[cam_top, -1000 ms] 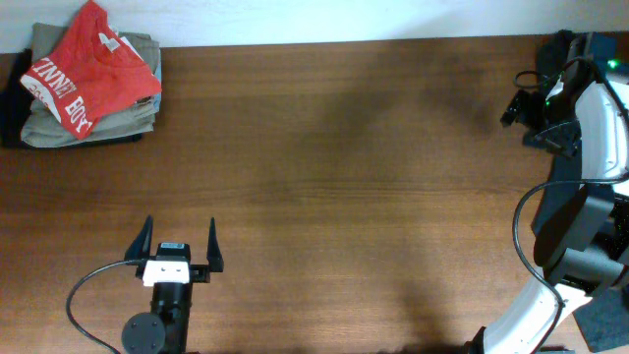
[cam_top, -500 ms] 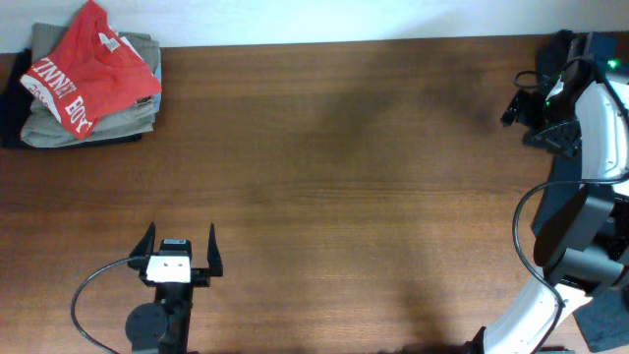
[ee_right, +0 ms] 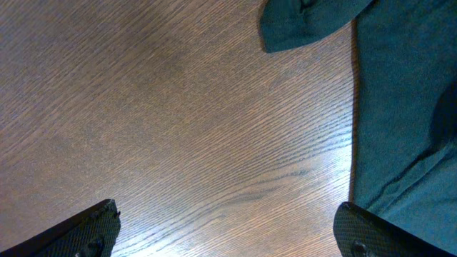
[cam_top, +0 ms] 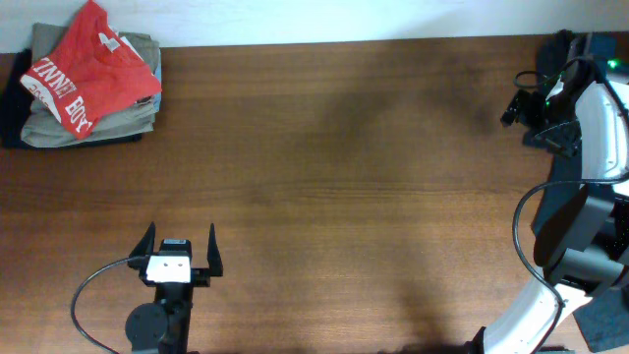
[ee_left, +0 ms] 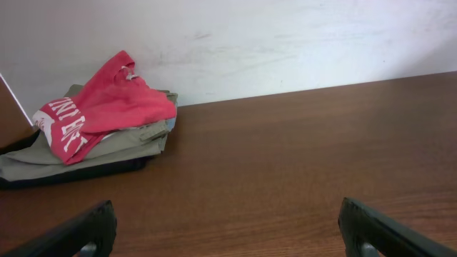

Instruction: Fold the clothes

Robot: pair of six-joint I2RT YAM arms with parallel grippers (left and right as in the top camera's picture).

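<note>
A crumpled red-orange T-shirt of thin cloth, its white block lettering partly showing, lies atop a stack of olive folded pieces in the table's far-left corner, against a scuffed white wall. The left gripper hovers near the front edge, well apart from the shirt, its black jaws spread wide and holding nothing. At the far-right side the right gripper, jaws equally wide and empty, hangs over bare, grained dark wood beside a matte teal cloth. A dark garment sits under the stack.
</note>
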